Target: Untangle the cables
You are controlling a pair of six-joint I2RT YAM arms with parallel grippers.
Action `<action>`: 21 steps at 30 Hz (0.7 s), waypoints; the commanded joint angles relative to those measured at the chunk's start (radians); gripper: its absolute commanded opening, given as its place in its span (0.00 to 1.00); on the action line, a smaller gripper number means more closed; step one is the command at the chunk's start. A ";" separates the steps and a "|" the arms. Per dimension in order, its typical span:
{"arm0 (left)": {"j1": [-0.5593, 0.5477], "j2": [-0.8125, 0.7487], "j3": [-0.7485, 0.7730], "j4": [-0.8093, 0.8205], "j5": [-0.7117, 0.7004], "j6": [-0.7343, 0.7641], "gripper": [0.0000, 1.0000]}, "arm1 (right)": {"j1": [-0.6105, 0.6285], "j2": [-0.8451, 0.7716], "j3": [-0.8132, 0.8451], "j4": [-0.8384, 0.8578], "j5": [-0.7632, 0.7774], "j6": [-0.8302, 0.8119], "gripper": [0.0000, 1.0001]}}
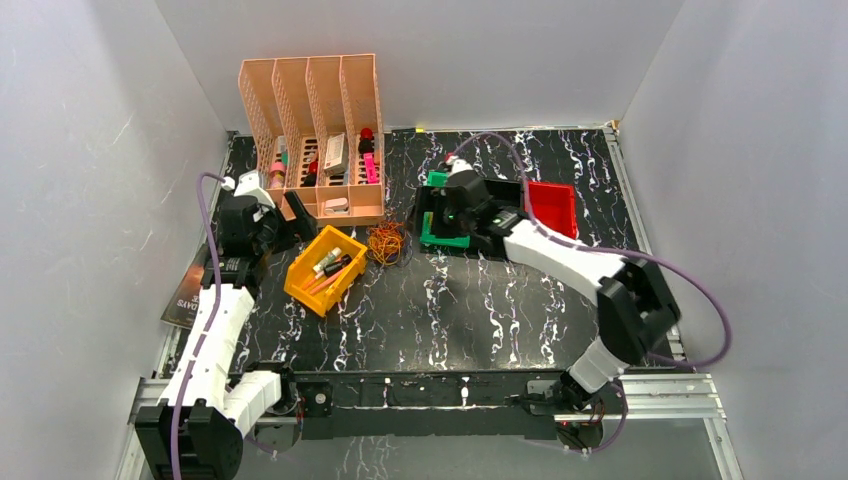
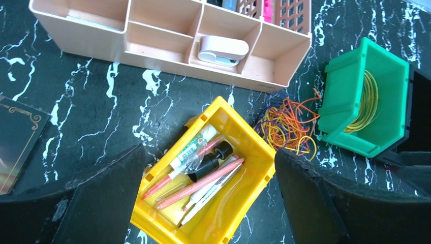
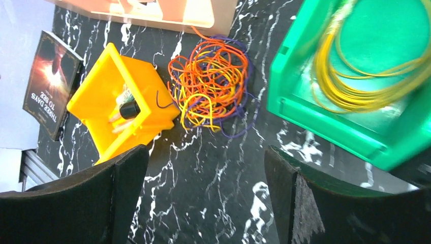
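The cables (image 1: pixel 385 243) are a small tangle of orange, yellow and purple wire loops lying on the black marbled table between a yellow bin and a green bin. They also show in the left wrist view (image 2: pixel 287 124) and the right wrist view (image 3: pixel 211 86). A coil of yellow wire (image 3: pixel 350 86) lies inside the green bin (image 2: pixel 345 101). My left gripper (image 2: pixel 209 157) is open and empty above the yellow bin (image 2: pixel 254 142). My right gripper (image 3: pixel 206 152) is open and empty over bare table, just short of the tangle and beside the green bin (image 3: pixel 284 86).
The yellow bin (image 1: pixel 300 280) holds pens and a small black bottle. A peach desk organizer (image 1: pixel 315 100) stands at the back left. A red bin (image 1: pixel 552 208) and a black bin (image 1: pixel 500 195) stand by the green one. A book (image 1: pixel 185 295) lies at the left edge.
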 commanded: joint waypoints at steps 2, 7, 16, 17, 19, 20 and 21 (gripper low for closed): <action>-0.003 -0.028 -0.010 -0.069 -0.086 -0.010 0.98 | 0.083 0.182 0.159 0.105 0.053 0.048 0.94; -0.003 -0.056 -0.028 -0.086 -0.131 -0.020 0.98 | 0.135 0.367 0.296 0.071 0.093 0.010 0.98; -0.003 -0.062 -0.029 -0.082 -0.115 -0.019 0.98 | 0.166 0.539 0.457 -0.011 0.224 -0.063 0.98; -0.003 -0.060 -0.029 -0.081 -0.115 -0.019 0.98 | 0.167 0.553 0.472 -0.019 0.232 -0.070 0.98; -0.002 -0.060 -0.029 -0.079 -0.114 -0.019 0.98 | 0.169 0.582 0.500 -0.040 0.251 -0.081 0.98; -0.002 -0.061 -0.029 -0.079 -0.114 -0.018 0.98 | 0.171 0.594 0.513 -0.052 0.258 -0.086 0.98; -0.002 -0.059 -0.031 -0.078 -0.110 -0.019 0.98 | 0.172 0.604 0.522 -0.062 0.265 -0.091 0.98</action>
